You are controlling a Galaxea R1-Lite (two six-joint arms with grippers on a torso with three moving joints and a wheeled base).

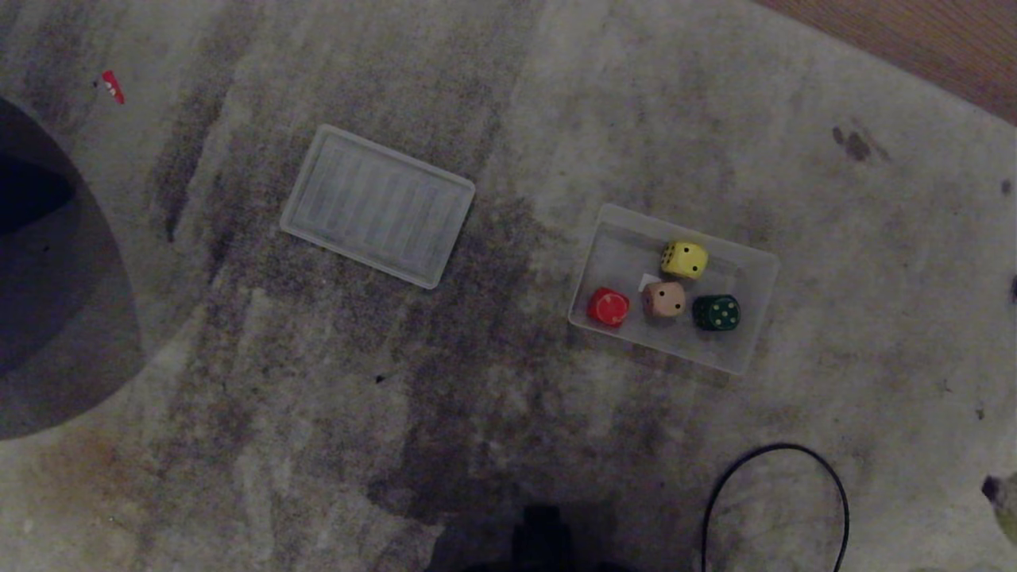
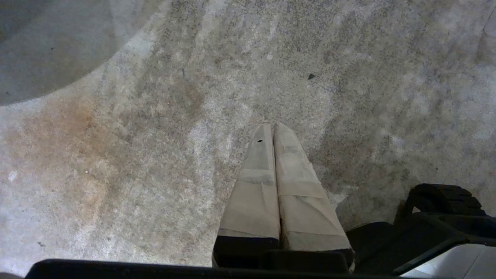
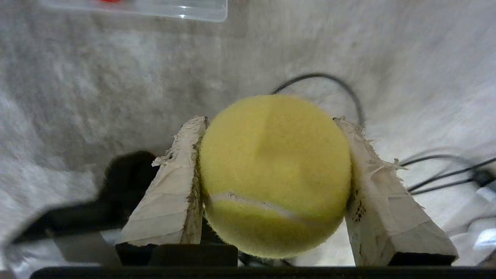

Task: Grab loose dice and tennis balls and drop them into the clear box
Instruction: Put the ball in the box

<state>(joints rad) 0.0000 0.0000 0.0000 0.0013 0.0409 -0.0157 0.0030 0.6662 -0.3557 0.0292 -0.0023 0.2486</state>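
Note:
The clear box (image 1: 753, 266) sits on the grey carpet, right of centre in the head view. Inside it lie several dice: yellow (image 1: 684, 260), red (image 1: 608, 307), tan (image 1: 663, 299) and dark green (image 1: 716, 312). In the right wrist view my right gripper (image 3: 271, 119) is shut on a fuzzy yellow-green tennis ball (image 3: 275, 174), held above the carpet. A corner of the clear box (image 3: 174, 9) shows ahead of it. My left gripper (image 2: 273, 127) hangs shut and empty over bare carpet. Neither gripper clearly shows in the head view.
A flat ribbed translucent panel (image 1: 377, 205) lies left of the box. A black cable loop (image 1: 775, 449) lies near the front right. A dark rounded shape (image 1: 48, 318) fills the left edge, and wooden floor (image 1: 937, 40) begins at the far right corner.

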